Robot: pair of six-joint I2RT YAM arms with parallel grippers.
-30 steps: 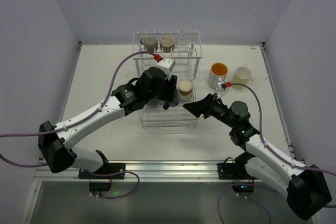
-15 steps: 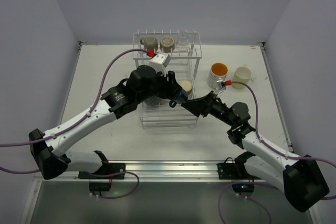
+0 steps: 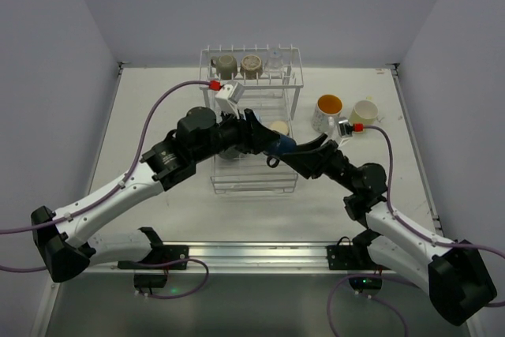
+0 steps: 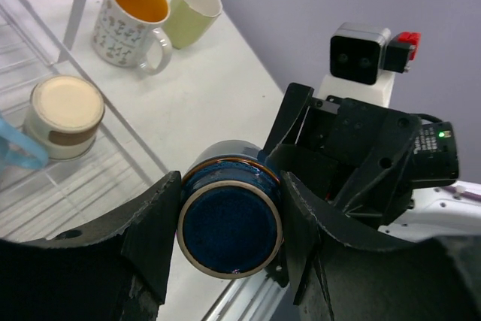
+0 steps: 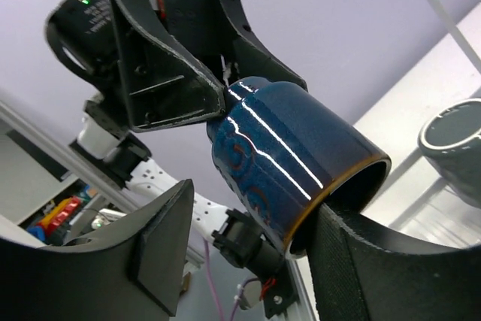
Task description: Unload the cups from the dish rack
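A dark blue cup (image 3: 281, 146) hangs on its side over the right edge of the white wire dish rack (image 3: 252, 189). My left gripper (image 3: 271, 142) is shut on its base end (image 4: 229, 227). My right gripper (image 3: 298, 152) is open around the cup's mouth end (image 5: 293, 163). One of its fingers sits at the rim and the other stands clear of the wall. An olive cup (image 3: 226, 63), a tan cup (image 3: 251, 62) and a clear glass (image 3: 274, 58) stand on the upper shelf. A cream-topped cup (image 3: 278, 127) sits in the lower basket.
A white cup with an orange inside (image 3: 328, 112) and a pale yellow-green cup (image 3: 364, 114) stand on the table right of the rack. The left wrist view catches a light blue handle (image 4: 15, 148) in the basket. A grey-green cup rim (image 5: 455, 148) shows in the right wrist view.
My left arm has lifted the blue cup higher over the rack's right edge. My right gripper has come up around the cup's mouth and its jaws have narrowed.
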